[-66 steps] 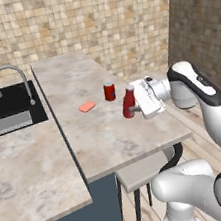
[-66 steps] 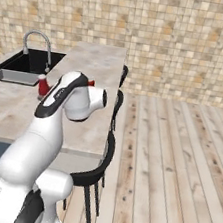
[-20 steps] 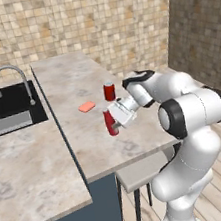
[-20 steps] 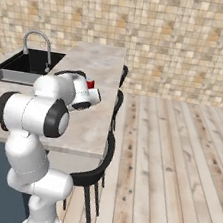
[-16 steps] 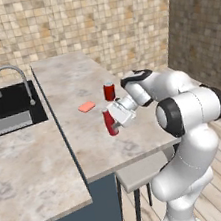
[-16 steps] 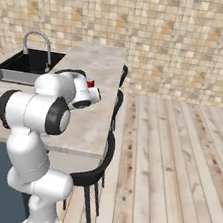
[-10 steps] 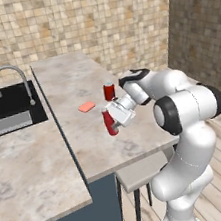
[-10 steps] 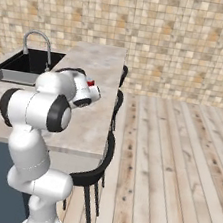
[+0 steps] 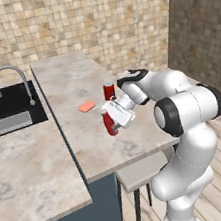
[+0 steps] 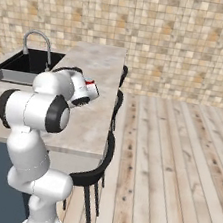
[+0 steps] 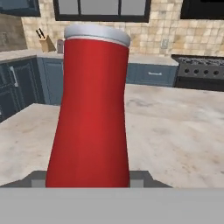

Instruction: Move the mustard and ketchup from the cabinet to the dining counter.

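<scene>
The ketchup (image 9: 109,124), a slim red bottle with a pale cap, leans to the left over the dining counter (image 9: 70,81) near its middle. My gripper (image 9: 113,118) is shut on it from the right, one finger on each side of its lower body. In the hand view the ketchup (image 11: 89,113) rises close up between the fingertips (image 11: 37,179) over the beige slab (image 11: 175,131). From the right base view, a bit of the red can (image 10: 91,83) shows past my hand. The mustard is out of view. A dark blue corner at the top left of the hand view may be the cabinet.
A small red can (image 9: 109,90) stands just behind the ketchup, and a flat pink sponge (image 9: 86,106) lies to its left. The black sink (image 9: 5,106) with a faucet (image 9: 11,80) is at far left. Dark stools (image 10: 115,104) line the counter's edge. Lower blue cabinets (image 11: 17,83) and a stove (image 11: 199,72) stand beyond.
Over about three seconds my gripper carried the ketchup left and down, toward the middle of the counter. In the last second it has hardly moved.
</scene>
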Controlling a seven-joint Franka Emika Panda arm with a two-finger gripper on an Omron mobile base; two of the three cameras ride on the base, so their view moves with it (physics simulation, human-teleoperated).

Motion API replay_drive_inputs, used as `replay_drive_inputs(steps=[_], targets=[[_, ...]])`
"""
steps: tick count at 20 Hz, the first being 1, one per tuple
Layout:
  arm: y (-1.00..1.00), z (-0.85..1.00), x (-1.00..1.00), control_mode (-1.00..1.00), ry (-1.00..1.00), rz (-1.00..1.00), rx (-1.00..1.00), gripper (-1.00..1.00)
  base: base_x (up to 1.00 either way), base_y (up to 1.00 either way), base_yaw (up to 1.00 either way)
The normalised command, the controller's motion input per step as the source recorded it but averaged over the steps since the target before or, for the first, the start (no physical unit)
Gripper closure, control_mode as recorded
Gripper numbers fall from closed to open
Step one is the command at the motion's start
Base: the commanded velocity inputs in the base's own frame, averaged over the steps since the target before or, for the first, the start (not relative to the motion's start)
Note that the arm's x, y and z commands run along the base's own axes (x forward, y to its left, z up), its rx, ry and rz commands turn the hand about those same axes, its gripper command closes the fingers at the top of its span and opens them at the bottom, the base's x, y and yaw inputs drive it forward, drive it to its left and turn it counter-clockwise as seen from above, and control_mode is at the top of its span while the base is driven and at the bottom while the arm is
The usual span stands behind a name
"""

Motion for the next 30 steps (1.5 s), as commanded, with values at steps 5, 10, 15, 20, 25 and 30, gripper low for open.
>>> replay_drive_inputs(steps=[5,10,15,20,25,30], targets=[[-0.02,-0.34,0.00,-1.00,-0.13,-0.01,0.06,1.00,0.00,0.00,0.00],[-0.05,-0.35,0.01,-1.00,-0.10,-0.09,0.19,1.00,0.00,0.00,0.00],[-0.06,-0.29,0.05,-1.00,-0.06,-0.02,0.16,1.00,0.00,0.00,0.00],[-0.06,-0.26,0.05,-1.00,-0.04,0.00,0.09,1.00,0.00,0.00,0.00],[-0.03,-0.21,0.06,-1.00,-0.01,0.00,0.05,1.00,0.00,0.00,0.00],[0.00,-0.22,0.00,-1.00,0.00,0.00,0.00,-1.00,0.00,0.00,0.00]])
